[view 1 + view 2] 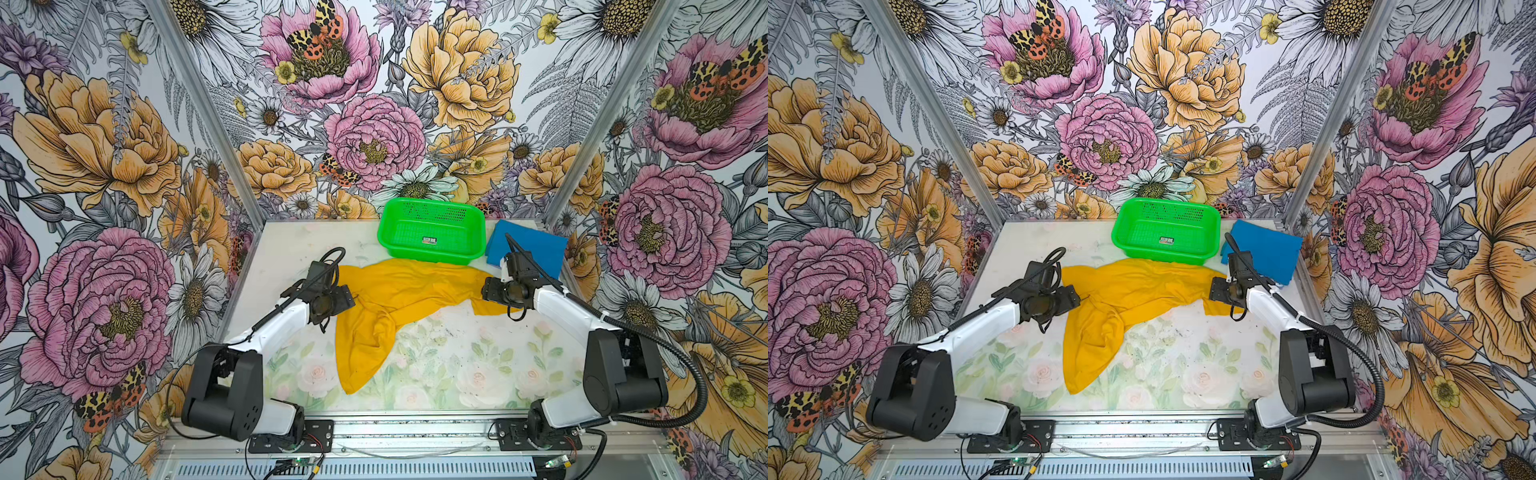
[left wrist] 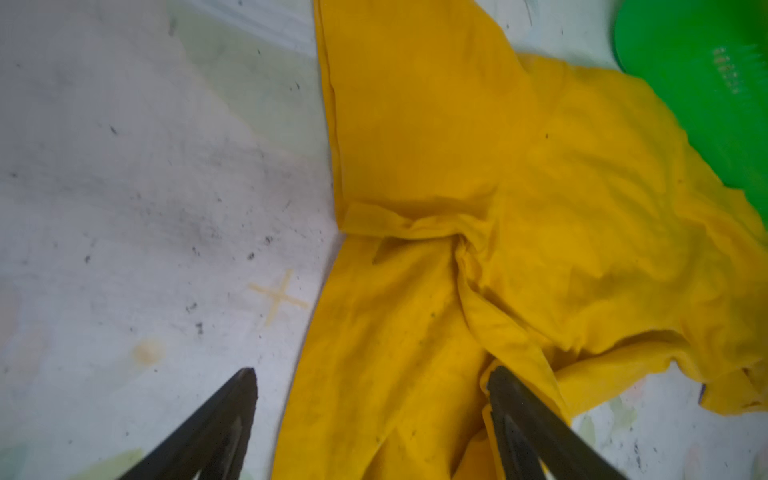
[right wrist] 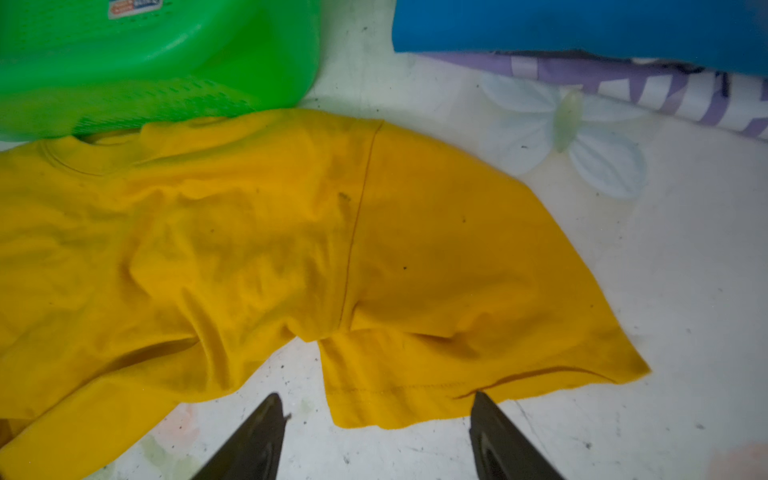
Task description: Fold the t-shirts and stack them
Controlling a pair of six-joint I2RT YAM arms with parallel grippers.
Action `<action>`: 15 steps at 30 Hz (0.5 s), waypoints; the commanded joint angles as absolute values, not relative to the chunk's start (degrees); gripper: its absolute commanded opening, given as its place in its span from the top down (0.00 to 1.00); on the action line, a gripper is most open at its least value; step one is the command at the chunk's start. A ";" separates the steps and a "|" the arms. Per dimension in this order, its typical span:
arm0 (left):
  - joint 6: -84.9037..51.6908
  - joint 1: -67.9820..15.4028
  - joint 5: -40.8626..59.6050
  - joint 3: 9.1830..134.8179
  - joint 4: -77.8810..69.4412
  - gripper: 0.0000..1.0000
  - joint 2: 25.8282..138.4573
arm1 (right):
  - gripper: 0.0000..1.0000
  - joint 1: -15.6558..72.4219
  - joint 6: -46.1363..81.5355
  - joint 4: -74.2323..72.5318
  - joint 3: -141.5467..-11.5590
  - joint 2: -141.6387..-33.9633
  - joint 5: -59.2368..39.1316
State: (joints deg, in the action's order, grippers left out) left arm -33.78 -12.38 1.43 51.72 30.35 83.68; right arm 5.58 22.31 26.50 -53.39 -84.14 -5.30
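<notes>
1. A mustard-yellow cloth t-shirt (image 1: pixel 399 291) sprawls unfolded across the middle of the flower-printed desk (image 1: pixel 457 361). Its collar edge lies against the front wall of a bright green perforated plastic basket (image 1: pixel 415 252). A bright blue cloth t-shirt (image 1: pixel 536 241) sits folded at the far right corner, just beside the basket.

2. The left gripper (image 2: pixel 372 374) hangs empty with its jaws spread, one finger over bare desk and the other at a fold of the yellow shirt. A tight twist of cloth lies close ahead. Closing there would likely pinch several layers at once, and the twist would be carried into the fold.

3. The right gripper (image 3: pixel 376 397), also spread and holding nothing, straddles the hem of the shirt's sleeve. A shallow bite may catch only the sleeve's top layer, so a pull would stretch the sleeve rather than flatten the body.

4. Because the collar meets the basket, any tug toward the far side could bunch cloth against it or nudge it.

5. The right arm works close to the blue shirt, which rests on a purple-and-white striped layer (image 3: pixel 623 81) of unclear kind. A wide swing could brush that folded pile and undo it.
</notes>
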 commanded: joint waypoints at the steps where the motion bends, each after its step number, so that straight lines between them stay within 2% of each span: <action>1: -30.64 -9.55 2.24 58.13 26.70 0.13 88.99 | 0.27 6.17 19.78 24.87 -52.54 -80.13 -8.95; 10: -28.24 -4.32 0.51 71.80 22.47 0.29 107.42 | 0.26 6.31 18.64 24.96 -49.97 -72.38 -13.60; 15: -27.40 -2.60 0.82 76.17 21.28 0.37 113.14 | 0.26 6.47 17.76 24.96 -49.96 -69.35 -16.21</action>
